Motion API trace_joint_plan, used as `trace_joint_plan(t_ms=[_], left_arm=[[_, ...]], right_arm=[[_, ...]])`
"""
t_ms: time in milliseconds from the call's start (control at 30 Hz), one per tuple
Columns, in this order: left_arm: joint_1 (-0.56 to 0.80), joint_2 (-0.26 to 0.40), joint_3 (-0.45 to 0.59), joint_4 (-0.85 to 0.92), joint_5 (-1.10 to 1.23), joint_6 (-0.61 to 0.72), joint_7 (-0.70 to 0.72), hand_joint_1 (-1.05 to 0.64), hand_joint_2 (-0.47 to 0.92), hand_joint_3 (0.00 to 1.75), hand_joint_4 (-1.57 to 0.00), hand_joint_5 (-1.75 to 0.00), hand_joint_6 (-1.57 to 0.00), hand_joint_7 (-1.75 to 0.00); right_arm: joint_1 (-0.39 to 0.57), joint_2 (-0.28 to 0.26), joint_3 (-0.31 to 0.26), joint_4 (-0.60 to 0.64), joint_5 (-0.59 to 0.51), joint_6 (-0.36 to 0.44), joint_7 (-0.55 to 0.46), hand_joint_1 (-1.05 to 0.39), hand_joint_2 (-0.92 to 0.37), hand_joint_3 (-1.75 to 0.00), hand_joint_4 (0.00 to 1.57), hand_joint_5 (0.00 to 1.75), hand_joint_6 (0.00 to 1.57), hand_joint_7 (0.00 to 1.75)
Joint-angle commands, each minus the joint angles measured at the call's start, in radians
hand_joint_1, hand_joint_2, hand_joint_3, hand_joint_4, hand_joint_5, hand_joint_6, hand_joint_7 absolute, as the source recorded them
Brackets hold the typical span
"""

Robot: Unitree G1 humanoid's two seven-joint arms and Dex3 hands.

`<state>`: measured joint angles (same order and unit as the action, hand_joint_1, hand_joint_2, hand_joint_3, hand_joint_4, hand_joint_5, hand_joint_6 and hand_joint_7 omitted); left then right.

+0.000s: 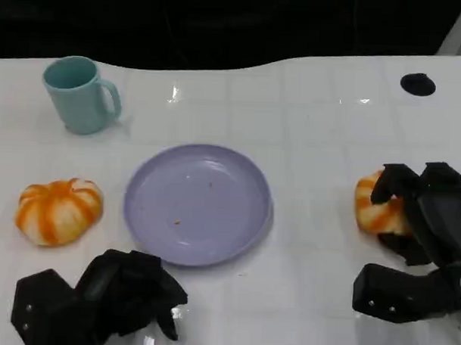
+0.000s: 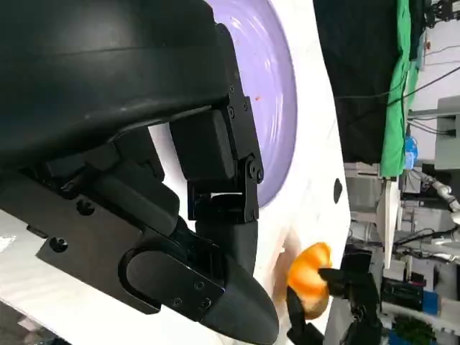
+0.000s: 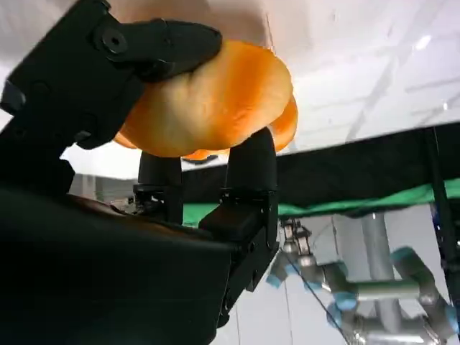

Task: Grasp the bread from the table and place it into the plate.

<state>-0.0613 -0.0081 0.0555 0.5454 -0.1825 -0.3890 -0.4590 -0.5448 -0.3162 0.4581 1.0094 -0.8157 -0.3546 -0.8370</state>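
An orange-and-white striped bread (image 1: 375, 205) sits at the table's right side, and my right hand (image 1: 427, 217) grips it, fingers wrapped over its top and far side. In the right wrist view the bread (image 3: 208, 100) is pinched between the black fingers (image 3: 162, 43); whether it is off the table I cannot tell. The lavender plate (image 1: 199, 205) lies in the middle, left of that bread, with only a few crumbs on it. A second striped bread (image 1: 59, 210) lies left of the plate. My left hand (image 1: 112, 297) hovers near the front edge with fingers curled in, holding nothing.
A teal mug (image 1: 80, 94) stands at the back left. A small black round mark (image 1: 418, 84) is at the back right. The left wrist view shows the plate (image 2: 277, 86) and, beyond it, the held bread (image 2: 310, 277). Dark background lies past the table's far edge.
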Motion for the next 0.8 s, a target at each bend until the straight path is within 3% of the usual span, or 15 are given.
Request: trace_joint_plan(t_ms=[33,233,333,467,800], left_arm=[[-0.014,0.006,0.001,0.017,0.005,-0.004,0.015,-1.05,0.82,0.0,-1.47,-1.0,-1.56,-0.51],[-0.013,0.009,-0.003,0.023,0.014,-0.014,0.02,-1.05,0.82,0.01,-1.47,-1.0,-1.56,-0.52],[-0.014,0.012,-0.002,0.025,0.013,-0.02,0.017,-1.05,0.82,0.01,-1.47,-1.0,-1.56,-0.52],[-0.011,0.012,0.0,0.023,0.009,-0.019,0.015,-1.05,0.82,0.01,-1.47,-1.01,-1.56,-0.52],[-0.001,0.02,0.0,0.032,0.008,-0.038,0.005,-1.05,0.83,0.01,-1.47,-1.01,-1.55,-0.53]], right_arm=[[-0.017,-0.041,-0.001,-0.037,0.007,-0.029,0.001,-0.18,-0.28,-1.19,0.98,1.75,0.69,1.75],[0.009,-0.028,-0.003,-0.155,0.02,-0.066,0.031,-0.12,-0.28,-1.3,0.98,1.75,0.72,1.75],[0.03,0.006,-0.006,-0.236,0.063,-0.095,0.11,-0.1,-0.28,-1.42,1.0,1.75,0.75,1.75],[0.039,0.068,-0.009,-0.318,0.102,-0.095,0.207,-0.12,-0.28,-1.44,1.0,1.75,0.76,1.75],[-0.017,0.209,-0.01,-0.318,0.132,-0.101,0.32,-0.13,-0.2,-1.52,1.01,1.75,0.81,1.67]])
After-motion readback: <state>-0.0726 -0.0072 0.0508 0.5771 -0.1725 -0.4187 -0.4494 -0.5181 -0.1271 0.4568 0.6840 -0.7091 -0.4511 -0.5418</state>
